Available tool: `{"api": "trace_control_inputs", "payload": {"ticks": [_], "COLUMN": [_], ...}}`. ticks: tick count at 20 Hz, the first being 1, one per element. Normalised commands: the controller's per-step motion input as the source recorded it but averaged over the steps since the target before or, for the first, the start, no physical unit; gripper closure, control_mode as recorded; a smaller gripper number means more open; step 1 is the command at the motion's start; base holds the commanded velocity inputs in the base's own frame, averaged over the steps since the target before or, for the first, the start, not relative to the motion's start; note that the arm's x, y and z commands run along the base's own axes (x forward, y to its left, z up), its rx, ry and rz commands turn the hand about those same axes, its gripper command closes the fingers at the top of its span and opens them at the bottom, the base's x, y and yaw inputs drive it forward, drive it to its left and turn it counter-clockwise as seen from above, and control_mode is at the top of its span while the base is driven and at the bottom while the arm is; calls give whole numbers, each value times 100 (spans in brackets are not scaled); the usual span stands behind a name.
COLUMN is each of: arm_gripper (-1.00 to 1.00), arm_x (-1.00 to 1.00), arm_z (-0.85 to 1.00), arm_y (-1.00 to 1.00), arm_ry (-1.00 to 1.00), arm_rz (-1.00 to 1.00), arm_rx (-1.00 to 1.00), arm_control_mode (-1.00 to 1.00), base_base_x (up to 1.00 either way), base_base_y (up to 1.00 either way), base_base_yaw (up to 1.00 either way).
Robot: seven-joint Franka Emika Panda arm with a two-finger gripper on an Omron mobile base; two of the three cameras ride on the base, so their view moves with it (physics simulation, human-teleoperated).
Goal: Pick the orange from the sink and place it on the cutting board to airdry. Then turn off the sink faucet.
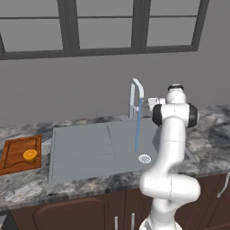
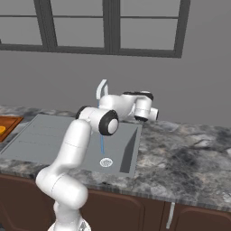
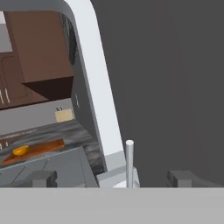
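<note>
Gripper [image 3: 111,178] open astride faucet lever [image 3: 129,162] — left base view shows water [image 1: 138,128] running.

Marble counter [image 1: 27,188] carries cutting board [image 1: 20,155] at 9 o'clock, sink [image 1: 85,150] center.

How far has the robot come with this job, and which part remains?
Done: the orange lies on the cutting board, out of the sink. In hand: the gripper is at the sink faucet, its jaws apart on either side of the thin lever, not closed on it. Left: water runs into the basin, so the faucet must be turned off.
</note>
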Motion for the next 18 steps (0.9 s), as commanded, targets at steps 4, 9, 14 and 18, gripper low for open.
{"api": "trace_control_inputs", "payload": {"ticks": [4,9,14,18], "arm_gripper": [-100,-100,-100,-100], "arm_x": [35,27,23,21], "arm_z": [-7,-4,2,15], "arm_y": [0,16,30,60], "arm_ry": [5,2,-2,-6], "arm_rz": [0,3,16,21], "arm_rx": [0,3,9,3], "arm_control_mode": [-100,-100,-100,-100], "base_base_x": [0,0,0,0], "base_base_y": [0,0,0,0], "base_base_yaw": [0,0,0,0]}}
